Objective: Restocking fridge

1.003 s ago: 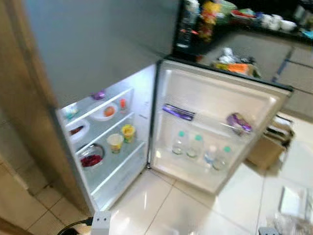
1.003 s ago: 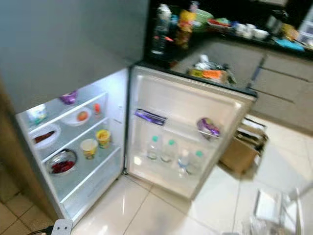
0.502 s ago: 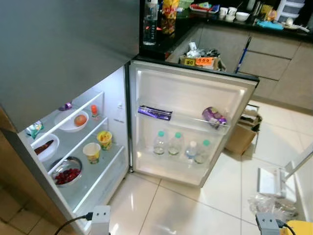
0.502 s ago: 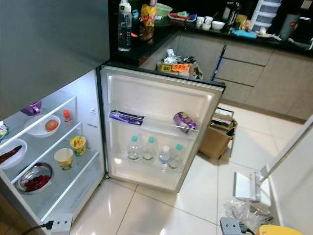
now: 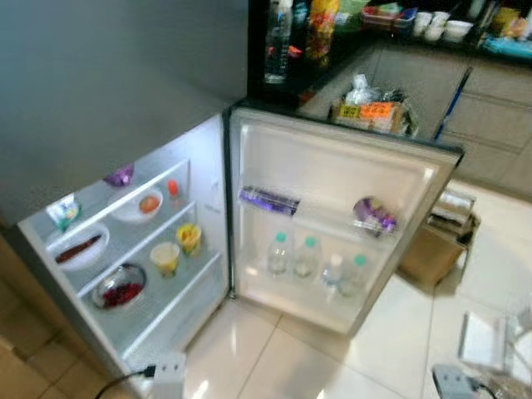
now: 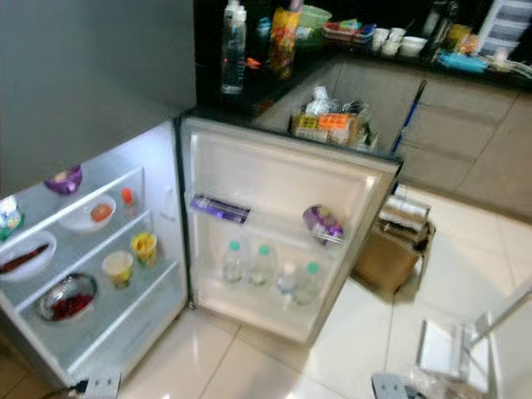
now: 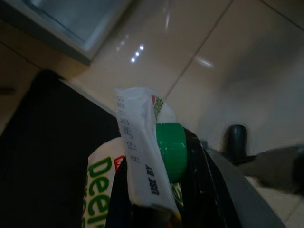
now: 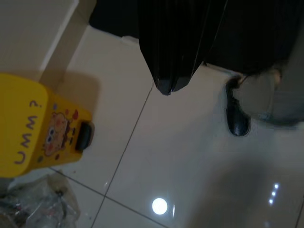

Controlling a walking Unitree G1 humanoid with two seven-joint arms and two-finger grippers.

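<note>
Between the fingers of my left hand (image 7: 156,190) I have a white carton (image 7: 140,156) with a green screw cap (image 7: 172,149) pinched tight, held low over the glossy pale tiled floor (image 7: 228,61). My right hand (image 8: 171,83) hangs idle over the same tiles, fingertips pressed together on nothing, near a yellow cartoon-printed box (image 8: 38,126) and a crumpled clear bag (image 8: 33,206).

Ahead, the fridge (image 5: 125,91) stands with its lower door (image 5: 332,179) swung wide and the interior lit. On the top shelf I see a small packet (image 5: 63,211) and a purple item (image 5: 120,175). The middle shelf carries two white bowls, one (image 5: 79,248) with something dark and long in it, the other (image 5: 143,205) with an orange fruit, plus a small red-capped bottle (image 5: 173,190). The lowest shelf has a metal bowl of red pieces (image 5: 120,288) and two cups (image 5: 166,256), one pale and one yellow. In the door, the upper rack holds a purple wrapped bar (image 5: 268,199) and a purple pouch (image 5: 374,214); the bottom rack holds four water bottles (image 5: 314,262) in a row.

Behind the door, a dark kitchen surface (image 6: 274,75) carries a clear bottle (image 6: 233,48), a yellow packet (image 6: 285,37), a green bowl (image 6: 314,17) and white cups (image 6: 397,40). A cardboard box (image 6: 391,249) sits on the floor just beside the door.
</note>
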